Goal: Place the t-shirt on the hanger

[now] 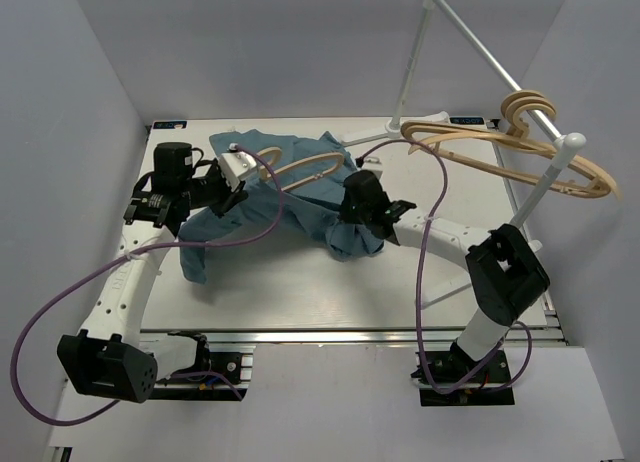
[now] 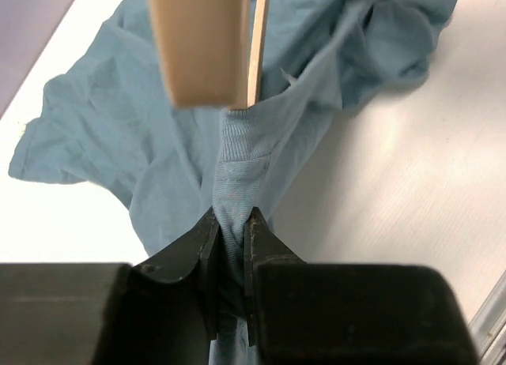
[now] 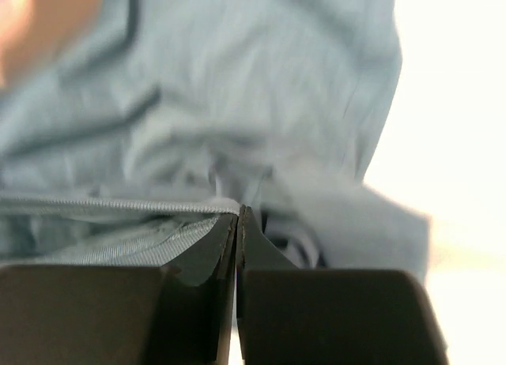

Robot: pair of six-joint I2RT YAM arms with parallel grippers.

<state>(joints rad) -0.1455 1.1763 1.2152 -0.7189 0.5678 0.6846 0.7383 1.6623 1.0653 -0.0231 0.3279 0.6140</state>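
The teal-blue t-shirt (image 1: pixel 290 207) lies crumpled across the middle of the table. A tan wooden hanger (image 1: pixel 312 165) lies partly tucked in its upper part, between the two grippers. My left gripper (image 1: pixel 238 200) is shut on the shirt's ribbed collar (image 2: pixel 237 156), and the hanger (image 2: pixel 202 41) shows blurred just beyond the tips (image 2: pixel 231 215). My right gripper (image 1: pixel 372 227) sits on the shirt's right side, its jaws (image 3: pixel 239 211) pressed together on a taut hem edge (image 3: pixel 118 203). The cloth hides only part of the hanger.
A white stand of thin rods (image 1: pixel 470 37) rises at the back right, with several spare tan hangers (image 1: pixel 545 162) hooked on its rail. Purple cables loop from both arms. Grey walls close in the table on the left, back and right.
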